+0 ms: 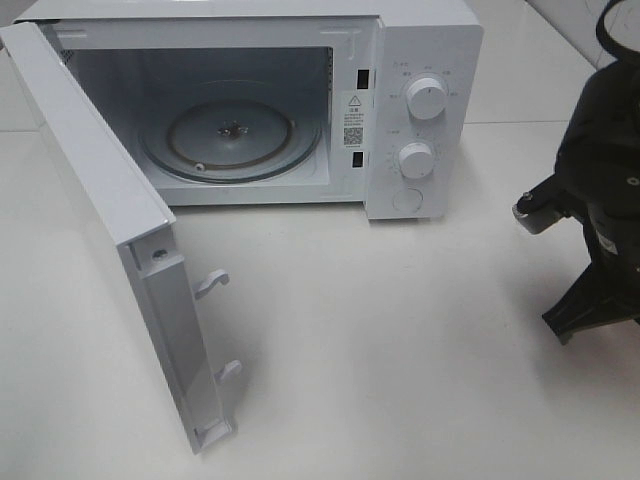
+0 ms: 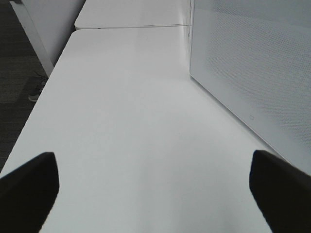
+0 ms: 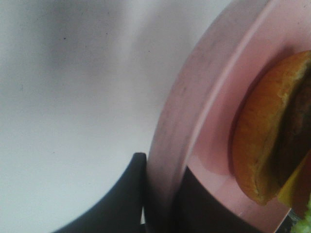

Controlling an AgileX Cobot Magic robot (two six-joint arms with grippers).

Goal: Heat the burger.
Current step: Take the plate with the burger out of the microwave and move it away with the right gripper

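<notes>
The burger [image 3: 265,141] lies on a round pink plate [image 3: 214,87] in the right wrist view, its golden-brown bun facing the camera, with dark patty and a bit of green lettuce at the edge. My right gripper [image 3: 160,196] is shut on the plate's rim, one dark finger [image 3: 124,194] outside and the other inside the plate. In the exterior high view only the right arm [image 1: 600,190] shows at the right edge; plate and burger are out of that view. My left gripper [image 2: 154,187] is open over bare table, holding nothing.
A white microwave [image 1: 425,50] stands at the back of the table, its door [image 1: 90,190] swung wide to the left and the glass turntable [image 1: 230,135] bare inside. The door's outer panel [image 2: 252,63] stands beside my left gripper. White tabletop [image 1: 400,350] lies in front.
</notes>
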